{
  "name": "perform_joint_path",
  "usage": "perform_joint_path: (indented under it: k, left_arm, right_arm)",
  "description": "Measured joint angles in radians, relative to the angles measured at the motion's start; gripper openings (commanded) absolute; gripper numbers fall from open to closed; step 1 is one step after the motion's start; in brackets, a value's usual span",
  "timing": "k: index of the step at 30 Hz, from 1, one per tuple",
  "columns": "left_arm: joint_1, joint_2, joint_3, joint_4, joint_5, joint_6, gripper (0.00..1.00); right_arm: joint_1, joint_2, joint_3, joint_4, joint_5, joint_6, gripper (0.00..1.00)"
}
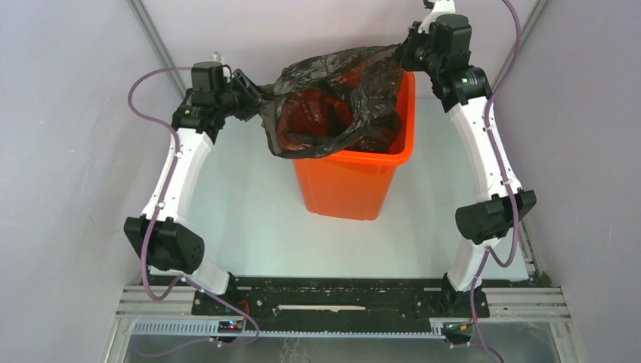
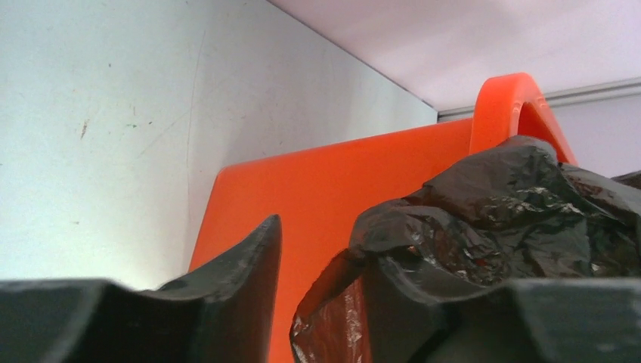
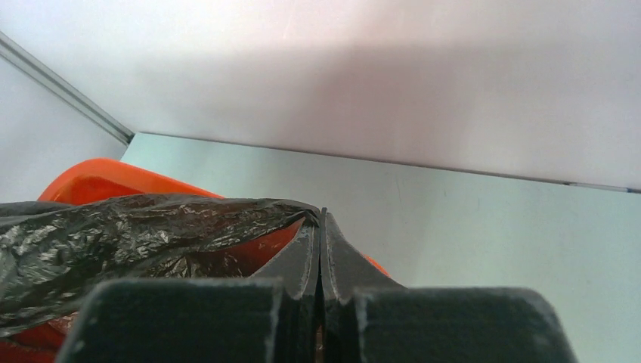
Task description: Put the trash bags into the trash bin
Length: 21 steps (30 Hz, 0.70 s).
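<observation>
A: Where is the bag?
B: Upper middle of the top view, stretched across the mouth of the bin and sagging partly inside.
A: How will it handle?
B: Probably light, limp, slippery film. It is best taken at the bunched rim.
A: The right end effector?
B: Pressed together on a fold of that rim.
A: The left end effector?
B: Partly apart. Film is bunched over one finger and the other finger is bare. Not clamped, merely hooked.

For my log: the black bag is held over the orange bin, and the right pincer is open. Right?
No: the right pincer is shut on the bag, as the right wrist view shows. The bag is over the orange bin.
</observation>
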Motion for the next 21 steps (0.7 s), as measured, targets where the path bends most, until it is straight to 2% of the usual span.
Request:
perform_joint_path:
  k: [3,4,5,7,8,10,16,21]
  left_arm:
    - [0.000,-0.006,0.011,-0.020,-0.002,0.023,0.70]
    - [0.000,-0.011,0.023,-0.032,-0.004,0.036,0.75]
    - [0.000,-0.018,0.034,-0.043,-0.007,0.047,0.78]
    - [0.000,-0.047,0.060,-0.069,-0.011,0.065,0.81]
    - [0.000,-0.069,0.069,-0.079,-0.011,0.074,0.83]
    - [0.000,-0.125,0.074,-0.095,-0.011,0.083,0.87]
    - [0.000,-0.274,0.057,-0.109,-0.009,0.080,0.89]
    - [0.000,-0.337,-0.005,-0.144,-0.035,0.031,0.86]
  right_arm:
    - [0.000,0.006,0.023,-0.016,-0.022,0.031,0.17]
    - [0.000,0.006,0.036,-0.030,-0.031,0.047,0.26]
    - [0.000,0.006,0.054,-0.045,-0.042,0.065,0.41]
    - [0.006,0.001,0.084,-0.070,-0.053,0.099,0.82]
    - [0.010,-0.006,0.093,-0.088,-0.053,0.119,0.96]
    - [0.021,-0.035,0.103,-0.143,-0.044,0.146,1.00]
    - [0.055,-0.183,0.087,-0.295,-0.037,0.225,1.00]
    - [0.190,-0.332,0.071,-0.412,0.000,0.276,1.00]
